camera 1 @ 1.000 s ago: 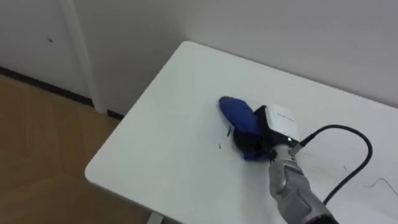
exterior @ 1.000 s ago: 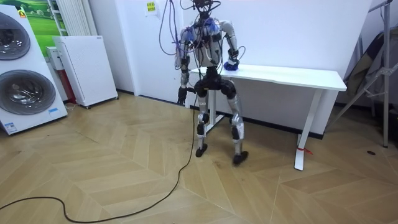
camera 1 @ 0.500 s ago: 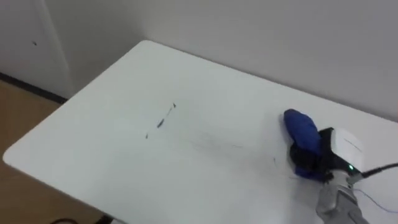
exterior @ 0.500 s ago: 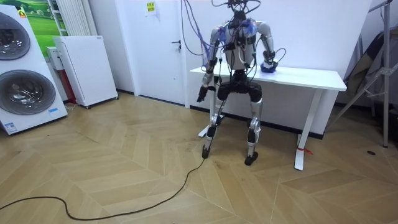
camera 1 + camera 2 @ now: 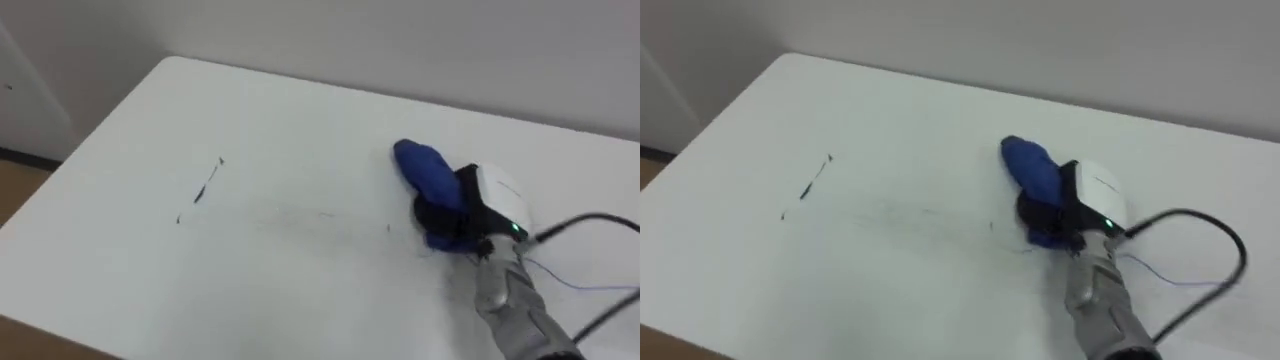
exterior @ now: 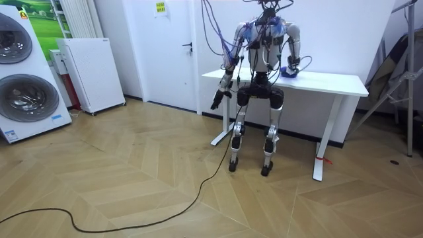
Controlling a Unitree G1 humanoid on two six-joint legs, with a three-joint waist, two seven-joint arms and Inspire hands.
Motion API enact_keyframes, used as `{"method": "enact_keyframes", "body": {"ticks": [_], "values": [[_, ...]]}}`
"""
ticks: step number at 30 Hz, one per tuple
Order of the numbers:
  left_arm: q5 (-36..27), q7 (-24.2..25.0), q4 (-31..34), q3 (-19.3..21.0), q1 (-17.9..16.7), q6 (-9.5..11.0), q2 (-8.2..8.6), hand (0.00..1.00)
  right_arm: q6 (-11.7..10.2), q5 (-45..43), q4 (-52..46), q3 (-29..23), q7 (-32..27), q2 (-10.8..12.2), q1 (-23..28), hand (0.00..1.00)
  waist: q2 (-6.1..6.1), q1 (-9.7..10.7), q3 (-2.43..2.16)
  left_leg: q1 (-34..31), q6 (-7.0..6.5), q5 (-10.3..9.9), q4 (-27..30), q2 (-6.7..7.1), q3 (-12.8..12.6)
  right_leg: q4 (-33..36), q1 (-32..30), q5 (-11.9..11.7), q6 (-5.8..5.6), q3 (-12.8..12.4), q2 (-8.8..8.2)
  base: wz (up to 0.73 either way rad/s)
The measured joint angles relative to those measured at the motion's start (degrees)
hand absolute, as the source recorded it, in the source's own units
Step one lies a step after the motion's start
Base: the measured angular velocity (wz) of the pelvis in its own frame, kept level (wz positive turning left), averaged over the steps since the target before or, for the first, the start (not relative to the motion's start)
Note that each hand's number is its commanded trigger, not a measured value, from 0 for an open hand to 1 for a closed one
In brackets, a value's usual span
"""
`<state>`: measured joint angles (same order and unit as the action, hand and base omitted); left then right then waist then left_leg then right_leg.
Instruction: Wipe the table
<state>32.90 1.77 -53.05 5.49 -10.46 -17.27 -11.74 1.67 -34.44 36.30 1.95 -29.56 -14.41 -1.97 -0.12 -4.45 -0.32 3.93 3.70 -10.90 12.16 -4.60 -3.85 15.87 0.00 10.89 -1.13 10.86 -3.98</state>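
The right hand [image 5: 452, 216] clamps the blue cloth [image 5: 421, 170] on the table [image 5: 300, 110]; dark marks [image 5: 208, 183] lie left of the fingers. The left hand [image 6: 216, 104] hangs down.

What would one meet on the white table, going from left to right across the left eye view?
First short dark pen marks → soft blue cloth, held by the right robot hand → thin blue line on the white tabletop.
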Motion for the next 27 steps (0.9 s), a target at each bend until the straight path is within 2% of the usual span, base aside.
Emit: {"method": "enact_keyframes", "body": {"ticks": [2, 3, 4, 5, 6, 8, 9, 10, 12, 13, 15, 16, 18, 19, 20, 22, 24, 25, 27], "values": [[3.20, -0.13, 0.46, 4.30, -1.18, -0.60, -1.07, 0.00, -0.30, 2.56, 3.50, -7.97, -4.33, -3.62, 5.98, 1.00, -1.23, 0.13, -0.62, 1.53, -0.64, 0.18, -0.66, 1.50, 0.00, -1.44, 2.71, 0.17, -1.16, -0.85, -1.02, 0.39], [3.60, -0.13, 0.46, 4.99, -1.24, -0.73, -1.47, 0.00, -0.30, 2.95, 5.02, -9.64, -4.80, -4.41, 7.08, 1.00, -1.73, 0.33, -0.66, 1.73, -1.04, -0.06, -0.42, 1.71, 0.07, -1.79, 3.39, 0.19, -1.36, -1.27, -1.07, 0.36], [4.54, -0.13, 0.65, 5.98, -1.11, -0.82, -2.52, 0.00, -0.24, 3.62, 8.38, -13.05, -5.65, -5.71, 9.11, 1.00, -2.61, 0.88, -1.07, 1.73, -1.72, -0.56, -0.01, 1.99, 0.12, -2.20, 4.24, 0.37, -1.69, -1.77, -1.16, 0.29], [5.42, -0.26, 0.87, 6.71, -0.89, -0.78, -3.31, 0.00, 0.16, 5.06, 11.51, -14.89, -5.88, -6.45, 10.62, 1.00, -4.01, 1.05, -0.93, 1.73, -1.94, -0.93, 0.18, 2.16, 0.15, -2.40, 4.38, 0.29, -1.94, -2.72, -1.08, 0.17], [5.38, -0.43, 0.87, 6.82, -0.88, -0.79, -3.53, 0.00, 0.79, 5.63, 12.69, -15.20, -5.88, -7.06, 11.15, 1.00, -4.46, 1.09, -0.76, 1.77, -2.06, -1.23, 0.41, 2.18, 0.21, -2.73, 4.73, 0.11, -2.07, -2.89, -1.00, -0.07], [4.70, -1.72, 0.81, 5.86, -0.89, -0.66, -2.82, 0.00, 3.46, 7.85, 14.39, -15.60, -5.89, -8.98, 12.40, 1.00, -4.42, 1.29, -0.72, 1.70, -2.64, -3.23, 2.19, 2.20, 1.60, -3.55, 6.29, -0.85, -2.34, -3.17, -0.47, -0.32], [3.44, -2.50, 0.72, 4.08, -0.39, -0.37, -2.70, 0.00, 4.17, 8.82, 14.15, -15.57, -5.92, -8.93, 12.28, 1.00, -4.31, 1.37, -0.69, 1.74, -2.79, -3.82, 2.90, 2.18, 2.28, -3.47, 6.37, -1.15, -2.28, -3.61, -0.12, -0.41], [2.75, -2.80, 0.65, 3.15, -0.05, -0.05, -2.70, 0.00, 4.67, 9.26, 13.81, -15.43, -5.91, -8.74, 11.90, 1.00, -4.26, 1.24, -0.68, 1.74, -2.81, -4.03, 3.14, 2.13, 2.37, -3.45, 6.19, -1.41, -2.21, -3.57, 0.10, -0.50], [2.39, -3.90, -0.01, 0.84, 1.00, 0.86, -2.44, 0.00, 6.87, 9.16, 12.03, -14.16, -5.96, -6.67, 9.52, 1.00, -3.77, 0.70, -0.61, 1.78, -2.85, -4.46, 3.38, 1.81, 2.90, -3.76, 5.54, -2.57, -1.71, -3.54, 0.95, -0.61], [1.48, -4.09, -0.85, -1.15, 2.02, 1.05, -2.07, 0.00, 9.02, 9.11, 10.13, -11.96, -5.93, -5.92, 7.84, 1.00, -3.03, -0.38, -0.56, 1.77, -2.81, -4.77, 3.50, 1.43, 3.05, -4.30, 5.05, -3.65, -1.17, -3.31, 1.74, -0.85], [1.50, -4.10, -1.35, -3.66, 3.09, 0.94, -0.80, 0.00, 13.01, 5.57, 0.62, -4.31, -3.32, -2.88, 5.57, 1.00, -1.82, -2.09, -0.14, 1.89, -2.65, -5.02, 3.25, 1.27, 4.67, -4.38, 3.83, -4.79, 0.08, -2.71, 3.02, -0.88], [1.50, -4.09, -1.67, -4.19, 3.57, 0.93, -0.52, 0.00, 13.85, 3.45, -2.16, -1.52, -2.24, -1.78, 5.08, 1.00, -1.62, -2.73, -0.01, 1.88, -2.46, -5.26, 3.22, 1.27, 5.25, -4.38, 3.57, -4.98, 0.38, -2.70, 3.31, -0.57], [1.50, -3.80, -1.88, -6.06, 4.70, 0.66, 0.35, 0.00, 15.84, -5.50, -10.43, 10.37, 4.87, 2.16, 0.98, 1.00, -1.00, -4.61, 0.43, 1.59, -2.25, -5.30, 3.21, 1.40, 8.05, -4.25, 2.85, -5.18, 0.96, -2.64, 4.27, -0.19], [1.52, -3.62, -1.76, -6.58, 4.93, 0.36, 0.51, 0.00, 15.94, -7.54, -11.76, 12.69, 6.96, 3.18, -0.25, 1.00, -0.94, -4.90, 0.63, 1.43, -2.09, -5.19, 3.22, 1.45, 8.75, -4.28, 2.85, -4.94, 1.34, -2.43, 4.36, 0.32], [1.51, -3.13, -0.72, -7.23, 5.18, -0.57, 1.29, 0.00, 15.42, -10.18, -13.54, 17.25, 10.66, 4.88, -2.44, 1.00, -0.77, -5.46, 0.93, 0.86, -1.79, -4.89, 3.23, 1.43, 9.66, -4.32, 2.77, -4.34, 1.66, -1.88, 4.40, 0.46], [1.58, -2.18, 2.22, -7.61, 4.16, -1.61, 2.44, 0.00, 14.57, -12.77, -14.31, 20.07, 14.17, 7.05, -4.59, 1.00, -0.39, -6.91, 1.12, 0.15, -1.80, -3.93, 2.71, 1.64, 11.09, -4.31, 2.90, -3.45, 1.71, -1.27, 4.14, 0.79], [1.53, -1.60, 5.67, -8.08, 1.26, -2.67, 2.39, 0.00, 14.40, -13.25, -14.62, 20.24, 15.23, 7.15, -4.80, 1.00, -0.70, -6.87, 0.94, 0.12, -1.50, -2.40, 1.03, 2.06, 11.41, -4.25, 2.98, -2.38, 1.61, -1.45, 3.62, 0.91], [1.51, -1.53, 6.79, -7.95, -0.48, -3.12, 2.31, 0.00, 13.27, -11.55, -14.58, 19.00, 15.05, 6.44, -3.30, 1.00, -0.94, -6.44, 0.81, 0.57, -1.48, -1.75, 0.38, 2.23, 11.06, -4.28, 3.39, -1.80, 1.45, -1.42, 3.28, 0.65], [1.62, -1.53, 6.81, -7.48, -2.27, -3.27, 2.27, 0.00, 9.46, -9.14, -14.34, 17.76, 13.32, 5.14, -1.02, 1.00, -0.80, -5.77, 0.78, 1.21, -1.53, -1.55, 0.02, 2.31, 10.30, -5.41, 4.82, -1.65, 1.31, -1.27, 3.12, 0.41]]}}
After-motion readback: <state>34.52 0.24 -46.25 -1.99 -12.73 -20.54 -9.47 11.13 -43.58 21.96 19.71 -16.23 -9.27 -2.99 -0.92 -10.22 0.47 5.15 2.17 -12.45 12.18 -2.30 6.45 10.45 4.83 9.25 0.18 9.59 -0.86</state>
